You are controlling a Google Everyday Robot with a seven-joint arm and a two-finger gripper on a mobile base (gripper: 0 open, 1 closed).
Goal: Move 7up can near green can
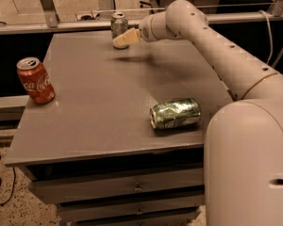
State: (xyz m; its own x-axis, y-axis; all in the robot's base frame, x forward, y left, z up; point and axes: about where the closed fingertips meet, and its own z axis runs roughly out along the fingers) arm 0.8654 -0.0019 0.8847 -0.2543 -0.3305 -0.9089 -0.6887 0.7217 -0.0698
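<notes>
While the pale gripper point(123, 39) hovers just beside the slim silvery-white 7up can point(118, 23), upper centre, I cannot tell how its jaws stand. It looks like the reaching step; a grasp comes next, then a carry to the wrinkly shiny green can point(175, 113) lying lower right.

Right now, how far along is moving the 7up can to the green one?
Done: nothing; the 7up can stands at the far edge of the table, apart from the green can lying near the front. In hand: the gripper hovers right beside the 7up can. Left: grasping it, carrying it, setting it by the green can.
</notes>
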